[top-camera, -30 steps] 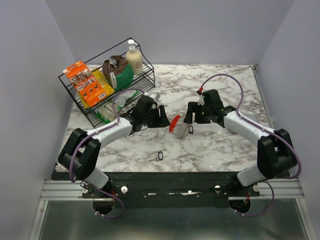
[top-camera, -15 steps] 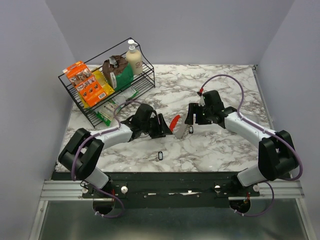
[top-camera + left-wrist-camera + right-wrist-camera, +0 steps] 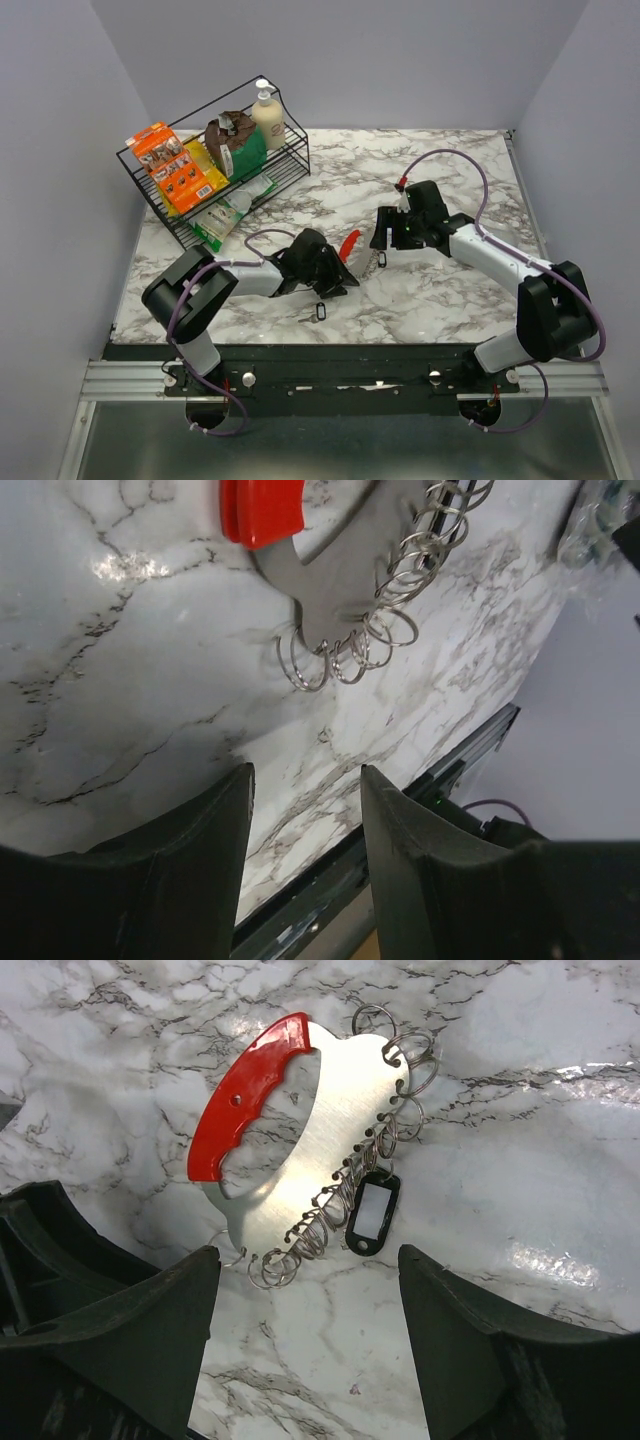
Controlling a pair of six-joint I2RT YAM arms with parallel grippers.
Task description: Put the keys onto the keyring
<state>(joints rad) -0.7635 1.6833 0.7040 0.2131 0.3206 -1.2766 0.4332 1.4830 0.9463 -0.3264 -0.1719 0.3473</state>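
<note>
The keyring lies flat mid-table: a red curved clip (image 3: 348,243) (image 3: 245,1095) (image 3: 262,510) on a silvery plate with a row of wire rings (image 3: 340,1205) (image 3: 360,645). One dark oval key (image 3: 372,1211) (image 3: 381,259) lies against the rings. The other key (image 3: 321,312) lies loose on the marble near the front edge. My left gripper (image 3: 338,280) (image 3: 305,775) is open and empty, low over the table, just left of the keyring and behind the loose key. My right gripper (image 3: 380,238) (image 3: 305,1260) is open and empty, hovering over the keyring's right side.
A black wire rack (image 3: 215,170) with snack packs and a soap bottle (image 3: 267,115) stands at the back left. The table's front edge (image 3: 300,345) (image 3: 440,780) runs close to the loose key. The walls close in on both sides.
My left arm has swung forward and right, from near the rack to the keyring's near-left side, partly covering the red clip. The right gripper, keyring and keys have stayed put.
</note>
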